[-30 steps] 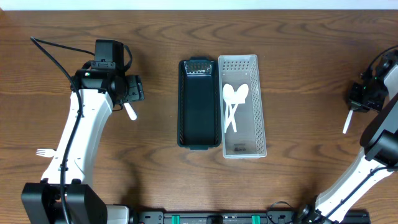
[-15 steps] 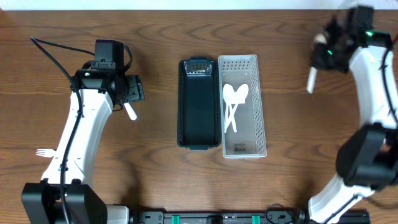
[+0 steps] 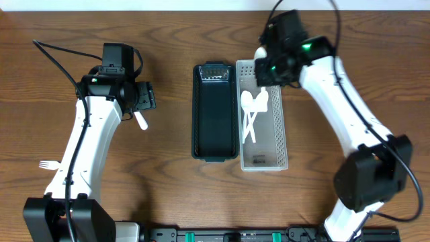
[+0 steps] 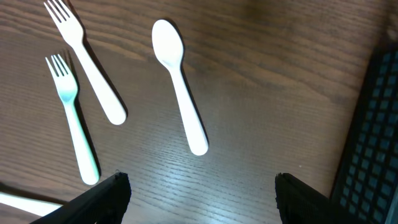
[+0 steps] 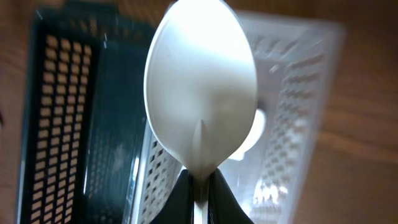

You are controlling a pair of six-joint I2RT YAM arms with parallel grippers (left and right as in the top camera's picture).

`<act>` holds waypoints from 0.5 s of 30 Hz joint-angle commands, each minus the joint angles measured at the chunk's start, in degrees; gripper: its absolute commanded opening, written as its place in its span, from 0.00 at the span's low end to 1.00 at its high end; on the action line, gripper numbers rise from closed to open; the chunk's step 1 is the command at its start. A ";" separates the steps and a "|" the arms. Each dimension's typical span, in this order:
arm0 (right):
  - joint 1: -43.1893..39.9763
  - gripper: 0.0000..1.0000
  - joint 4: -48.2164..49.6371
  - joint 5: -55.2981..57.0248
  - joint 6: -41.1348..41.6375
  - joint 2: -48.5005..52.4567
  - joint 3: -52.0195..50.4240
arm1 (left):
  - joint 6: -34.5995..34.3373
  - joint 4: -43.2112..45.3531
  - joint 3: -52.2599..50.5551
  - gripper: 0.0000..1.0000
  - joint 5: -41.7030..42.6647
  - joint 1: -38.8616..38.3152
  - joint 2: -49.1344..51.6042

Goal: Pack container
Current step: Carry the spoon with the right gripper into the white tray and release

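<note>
Spoon (image 5: 200,87) gripped by right end effector (image 5: 200,194), plain from wrist, obscured overhead

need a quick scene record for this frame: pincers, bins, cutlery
left pincer: open, empty, above the table
right pincer: shut on held spoon, over the clear bin
clear bin contents: two white spoons, handles crossed
dark bin: side by side with the clear bin, no cutlery visible inside
on table by left pincer: one loose spoon, three forks
</note>
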 commanded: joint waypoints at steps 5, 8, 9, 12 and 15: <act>1.90 0.21 -1.64 1.77 3.13 5.75 -0.98 | -0.26 -0.59 1.11 0.78 -0.11 -0.13 0.11; 1.84 0.45 -1.53 1.77 3.06 5.97 -0.98 | -0.26 -0.59 1.11 0.78 -0.09 -0.13 0.11; 1.79 0.45 -1.18 1.77 2.62 5.95 -0.98 | -0.26 -0.59 1.11 0.78 -0.09 -0.13 0.11; 1.62 0.43 0.11 1.97 2.45 5.79 -0.92 | -0.26 -0.63 1.11 0.78 -0.11 -0.13 0.04; 0.70 0.43 -0.09 4.74 2.40 5.09 0.15 | -0.28 -0.52 1.33 0.78 -0.76 -0.13 -1.22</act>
